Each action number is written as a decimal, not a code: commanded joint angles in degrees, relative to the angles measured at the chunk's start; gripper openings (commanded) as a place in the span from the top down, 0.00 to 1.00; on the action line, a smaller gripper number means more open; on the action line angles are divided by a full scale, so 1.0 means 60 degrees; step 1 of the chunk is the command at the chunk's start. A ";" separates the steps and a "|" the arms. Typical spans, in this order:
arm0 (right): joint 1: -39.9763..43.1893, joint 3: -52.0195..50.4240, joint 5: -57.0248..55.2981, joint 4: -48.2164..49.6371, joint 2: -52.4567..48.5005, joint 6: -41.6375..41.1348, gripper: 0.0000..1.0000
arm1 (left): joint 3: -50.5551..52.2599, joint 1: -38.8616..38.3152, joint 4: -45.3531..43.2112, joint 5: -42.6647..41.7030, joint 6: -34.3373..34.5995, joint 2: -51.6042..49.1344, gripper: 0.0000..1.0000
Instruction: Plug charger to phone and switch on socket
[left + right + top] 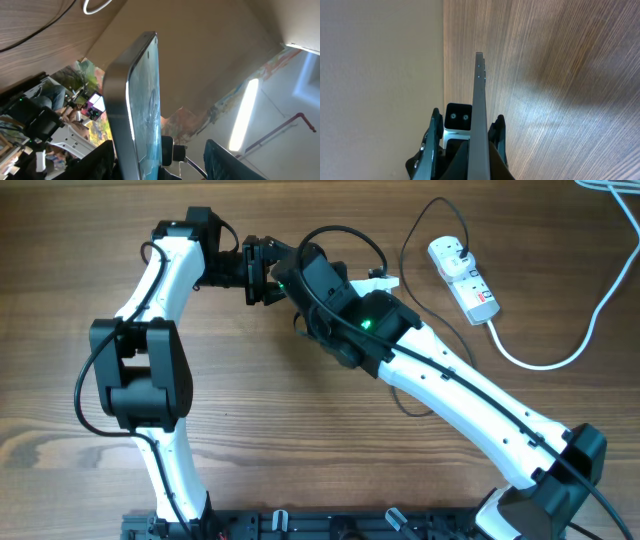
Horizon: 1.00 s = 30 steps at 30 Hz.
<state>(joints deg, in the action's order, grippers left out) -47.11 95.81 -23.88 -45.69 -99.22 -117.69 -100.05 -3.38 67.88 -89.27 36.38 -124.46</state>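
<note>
The phone point(146, 95) stands on edge in the air, its cyan screen cracked near the bottom. My right gripper point(468, 120) is shut on the phone point(479, 95), which shows as a thin grey edge between its fingers. My left gripper point(162, 162) is open around the same phone, with one finger point(100, 160) by its back and the other finger point(227, 160) well off the screen. In the overhead view my left gripper point(260, 273) and right gripper point(297, 277) meet and hide the phone. The white socket point(464, 278) lies at the back right. The charger's black cable point(420, 228) loops from it; its tip is not clear.
The socket's thick white cord point(590, 330) curves off the right edge. A small white piece point(384, 281) is fixed to the right wrist. A small black block with a thin wire point(169, 149) sits close to the screen. Bare wooden table point(300, 440) lies in front.
</note>
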 commanded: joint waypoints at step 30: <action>-0.0058 0.0036 0.0404 0.0627 -0.0350 0.0659 0.95 | -0.0168 0.0047 -0.0029 -0.0175 0.0018 0.0353 0.79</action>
<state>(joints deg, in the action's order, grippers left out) -47.11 95.81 -23.42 -42.74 -100.84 -116.79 -100.05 -3.38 67.90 -88.86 36.77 -124.46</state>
